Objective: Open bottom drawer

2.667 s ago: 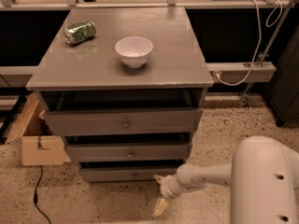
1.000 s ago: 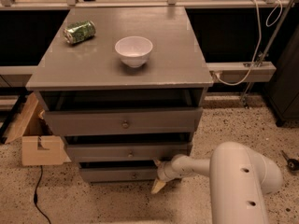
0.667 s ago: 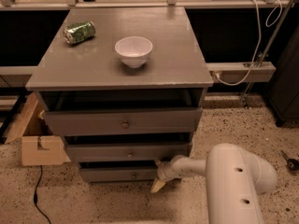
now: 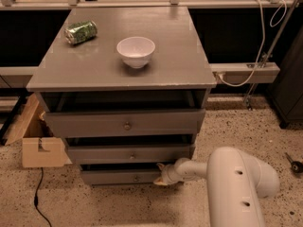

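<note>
The grey cabinet (image 4: 128, 70) has three drawers. The bottom drawer (image 4: 120, 177) is the lowest, with a small round metal knob (image 4: 136, 178) on its flat front. It stands slightly pulled out, with a dark gap above its front. My gripper (image 4: 162, 176) is at the right end of the bottom drawer's front, to the right of the knob, on the end of my white arm (image 4: 236, 183). The two drawers above, the top drawer (image 4: 125, 123) and the middle drawer (image 4: 130, 153), also stand slightly out.
A white bowl (image 4: 136, 51) and a crushed green can (image 4: 81, 32) lie on the cabinet top. A cardboard box (image 4: 35, 136) sits on the speckled floor at the left. A black cable (image 4: 39, 193) runs on the floor. A rail with cables runs behind at right.
My arm has moved forward from the floor in front toward the drawer's right end. In the last second it has hardly moved.
</note>
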You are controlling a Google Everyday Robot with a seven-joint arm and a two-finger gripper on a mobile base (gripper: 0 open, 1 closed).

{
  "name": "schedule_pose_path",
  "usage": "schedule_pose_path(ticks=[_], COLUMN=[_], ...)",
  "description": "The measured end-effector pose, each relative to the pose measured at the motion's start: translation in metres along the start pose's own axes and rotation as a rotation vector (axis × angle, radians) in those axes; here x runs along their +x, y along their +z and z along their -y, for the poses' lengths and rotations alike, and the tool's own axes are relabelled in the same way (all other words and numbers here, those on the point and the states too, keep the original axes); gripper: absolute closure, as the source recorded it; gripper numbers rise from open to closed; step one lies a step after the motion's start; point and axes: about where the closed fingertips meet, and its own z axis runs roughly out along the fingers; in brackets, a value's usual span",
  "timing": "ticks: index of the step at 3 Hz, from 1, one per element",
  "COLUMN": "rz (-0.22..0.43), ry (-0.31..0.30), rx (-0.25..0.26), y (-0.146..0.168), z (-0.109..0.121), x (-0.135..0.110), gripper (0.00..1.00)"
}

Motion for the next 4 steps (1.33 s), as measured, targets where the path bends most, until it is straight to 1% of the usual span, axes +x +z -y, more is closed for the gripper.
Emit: schedule_pose_path(ticks=[2, 3, 4], rz=[-0.002, 0.001, 0.000], ry=[0.004, 0.005, 0.005], rx=[-0.001, -0.002, -0.003], y=[-0.0116, -0.0132, -0.0132], z=[-0.0017, -0.0021, -0.0021], x=[-0.0044, -0.0053, -0.0053], gripper=[0.96, 0.00, 0.00])
